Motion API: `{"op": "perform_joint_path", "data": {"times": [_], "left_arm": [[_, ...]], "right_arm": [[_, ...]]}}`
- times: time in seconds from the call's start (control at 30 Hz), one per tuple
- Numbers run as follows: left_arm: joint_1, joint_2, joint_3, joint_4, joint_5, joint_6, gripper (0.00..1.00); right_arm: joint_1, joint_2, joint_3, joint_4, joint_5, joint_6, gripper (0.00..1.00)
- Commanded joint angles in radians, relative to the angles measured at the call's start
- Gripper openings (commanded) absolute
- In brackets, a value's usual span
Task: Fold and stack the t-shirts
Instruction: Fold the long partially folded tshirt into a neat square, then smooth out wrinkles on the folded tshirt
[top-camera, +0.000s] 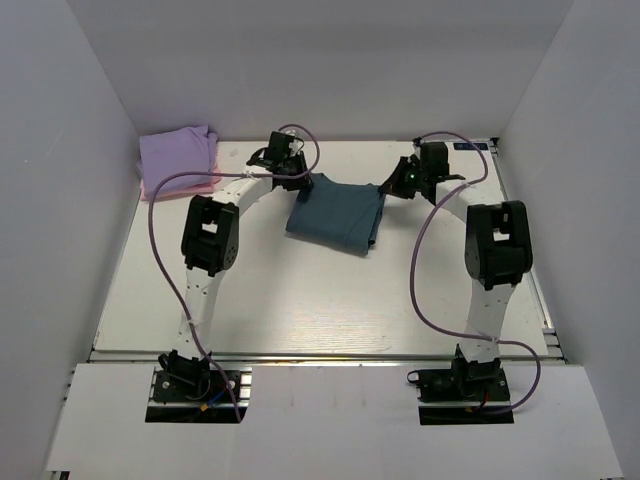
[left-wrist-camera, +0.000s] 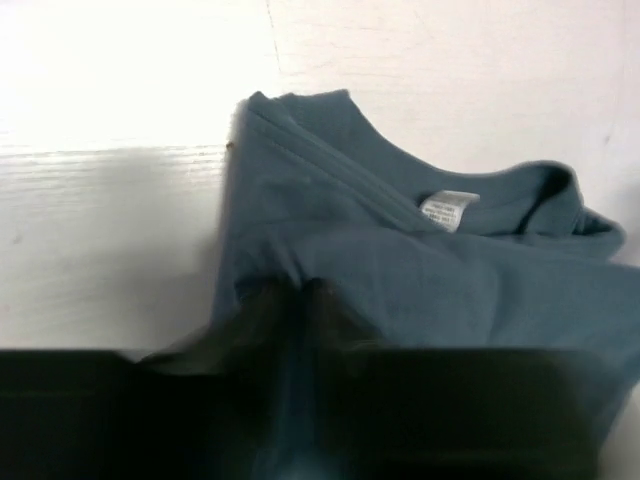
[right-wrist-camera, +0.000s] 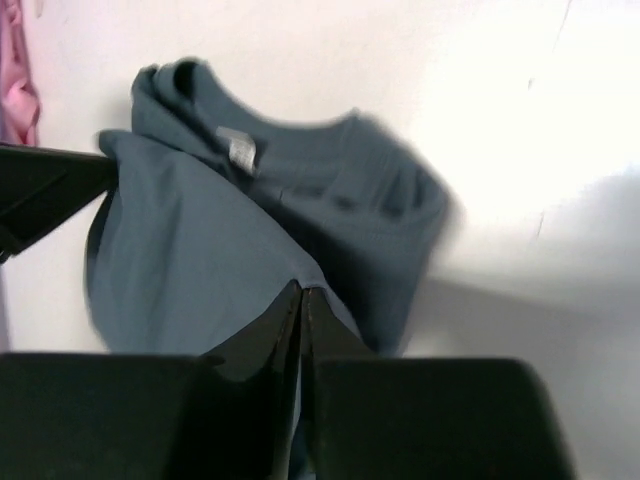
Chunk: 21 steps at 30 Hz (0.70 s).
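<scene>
Left gripper (left-wrist-camera: 300, 292) and right gripper (right-wrist-camera: 301, 293) release teal t-shirt (top-camera: 335, 215), contact blurred.

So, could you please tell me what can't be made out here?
Pink cotton t-shirt: top view, mostly covered by the folded lavender cotton t-shirt.
White neck label on the dark teal cotton t-shirt: wrist views, print too small, blurred.
Its far corners: top view, hidden by left hand and right hand.

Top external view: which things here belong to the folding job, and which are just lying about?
Job: teal shirt, being released by the left claw and right claw; lavender shirt folded on top of the pink shirt, far-left corner.

Not the job: purple cables; table; white walls.
</scene>
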Motion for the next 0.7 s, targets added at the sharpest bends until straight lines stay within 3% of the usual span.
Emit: {"op": "perform_joint_path", "data": {"times": [0.0, 0.03, 0.07, 0.1, 0.13, 0.17, 0.4, 0.53, 0.67], "left_arm": [[0.011, 0.013, 0.118, 0.066, 0.042, 0.010, 0.41], [0.020, 0.013, 0.127, 0.066, 0.065, 0.019, 0.62], [0.020, 0.013, 0.127, 0.066, 0.065, 0.019, 0.92], [0.020, 0.001, 0.127, 0.076, 0.065, 0.028, 1.00], [0.020, -0.011, 0.127, 0.076, 0.065, 0.028, 1.00], [0.020, -0.025, 0.118, 0.087, 0.065, 0.028, 1.00], [-0.006, -0.197, 0.023, 0.039, -0.002, 0.092, 1.00], [-0.016, -0.268, -0.099, 0.141, 0.105, 0.092, 1.00], [-0.025, -0.227, -0.080, 0.151, 0.211, 0.080, 1.00]], "right_arm": [[-0.015, 0.071, 0.151, 0.106, 0.007, -0.042, 0.10], [-0.018, 0.118, 0.181, 0.079, -0.025, -0.043, 0.35], [-0.018, 0.128, 0.229, 0.034, -0.030, -0.060, 0.50], [-0.018, 0.137, 0.257, 0.023, -0.025, -0.060, 0.61], [-0.015, 0.129, 0.261, 0.020, -0.027, -0.072, 0.86], [-0.015, 0.125, 0.261, 0.016, -0.028, -0.073, 0.90], [-0.003, -0.059, 0.166, -0.067, 0.000, -0.143, 0.90], [0.013, -0.102, 0.081, -0.043, -0.118, -0.122, 0.90], [0.040, -0.076, 0.024, 0.048, -0.250, -0.042, 0.90]]}}
